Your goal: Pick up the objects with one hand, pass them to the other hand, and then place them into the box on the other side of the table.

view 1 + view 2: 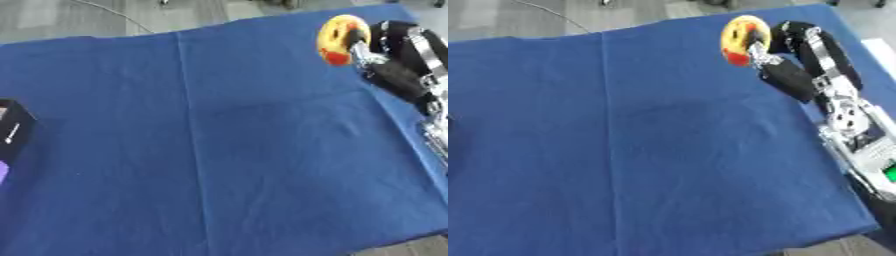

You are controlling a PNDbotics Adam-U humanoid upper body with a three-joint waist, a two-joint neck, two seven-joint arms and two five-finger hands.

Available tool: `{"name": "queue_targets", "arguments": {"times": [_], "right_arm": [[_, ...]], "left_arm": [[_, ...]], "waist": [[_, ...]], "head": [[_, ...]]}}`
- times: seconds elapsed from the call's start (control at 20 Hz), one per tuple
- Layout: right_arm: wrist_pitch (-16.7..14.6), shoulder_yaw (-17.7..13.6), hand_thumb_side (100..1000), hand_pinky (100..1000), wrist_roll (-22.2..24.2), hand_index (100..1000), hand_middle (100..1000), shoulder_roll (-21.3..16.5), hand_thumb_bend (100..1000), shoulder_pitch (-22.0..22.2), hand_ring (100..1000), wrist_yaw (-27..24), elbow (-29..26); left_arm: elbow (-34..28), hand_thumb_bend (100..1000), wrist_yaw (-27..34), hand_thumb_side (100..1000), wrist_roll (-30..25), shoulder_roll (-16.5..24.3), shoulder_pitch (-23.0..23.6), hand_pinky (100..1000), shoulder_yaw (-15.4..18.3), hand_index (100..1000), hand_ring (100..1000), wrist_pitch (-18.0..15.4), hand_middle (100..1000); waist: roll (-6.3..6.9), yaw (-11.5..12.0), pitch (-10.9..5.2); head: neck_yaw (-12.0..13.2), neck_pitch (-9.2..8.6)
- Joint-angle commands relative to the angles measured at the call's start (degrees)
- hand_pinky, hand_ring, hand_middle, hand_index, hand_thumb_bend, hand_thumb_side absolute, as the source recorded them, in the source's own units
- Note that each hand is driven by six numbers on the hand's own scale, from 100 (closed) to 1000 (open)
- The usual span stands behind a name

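- While the right hand (785,75) curls round the yellow toy (741,35) at one o'clock, the toy can slip during the handover.
- The left hand is out of sight.
- The box (13,127) sits at nine o'clock, well apart across the blue cloth (227,150).

No readable text, label, brand or number on anything, only marks — a small white stroke on the black box (16,129) at the left edge, dark and red face-like markings on the yellow round toy (741,36) — illegible
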Motion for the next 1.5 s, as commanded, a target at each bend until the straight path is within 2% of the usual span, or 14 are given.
{"name": "queue_targets", "arguments": {"times": [0.05,0.3,0.5,0.8,0.95,1.15,1.3,1.5], "right_arm": [[-1.1,3.3,523,804,-2.4,574,448,1.9,100,-2.2,585,-1.8,-1.2],[-2.0,9.4,524,805,-5.1,578,452,5.7,100,-4.8,587,1.1,-1.2],[-1.7,13.3,526,806,-3.9,579,451,7.7,100,-6.8,584,4.0,-1.2],[0.3,16.2,513,804,-2.0,575,446,9.7,100,-9.9,580,5.5,-1.2],[-0.2,17.4,495,803,-3.2,574,446,10.4,100,-11.4,579,8.2,-1.2],[-2.7,19.3,415,803,-5.2,572,446,11.1,100,-13.0,579,13.2,-1.2],[-4.8,20.9,347,804,-5.4,571,447,11.6,100,-14.1,580,16.5,-1.2],[-7.5,22.4,233,808,-4.8,569,447,11.9,100,-14.6,582,20.5,-1.2]], "left_arm": [[-1.0,275,1.2,723,-3.3,5.7,-1.7,759,-0.5,877,741,1.0,754],[-1.0,281,2.6,759,-14.1,10.1,-5.1,769,-3.0,880,751,3.9,761],[-1.0,280,1.2,763,-21.9,11.7,-7.9,771,-4.2,878,754,6.4,763],[-1.0,287,0.8,781,-27.1,12.2,-11.8,773,-6.6,875,757,9.8,753],[-1.0,308,0.3,789,-33.7,13.2,-14.1,780,-9.4,884,767,12.8,766],[-1.0,360,-1.7,772,-43.8,13.9,-17.0,786,-13.0,898,776,15.4,779],[-1.0,396,-3.2,752,-50.1,13.7,-18.8,790,-15.7,903,782,16.0,787],[-1.0,451,-7.2,694,-54.5,12.9,-20.8,807,-18.5,932,797,15.2,805]], "waist": [[0.03,0.1,-1.67],[0.27,0.5,-1.88],[0.32,0.8,-1.95],[0.31,1.1,-2.04],[0.38,1.4,-2.16],[0.44,1.6,-2.26],[0.56,1.8,-2.29],[0.66,2.0,-2.24]], "head": [[1.3,0.52],[1.9,0.99],[2.2,1.10],[2.5,1.42],[2.7,1.64],[2.7,1.74],[2.4,1.77],[2.0,1.62]]}}
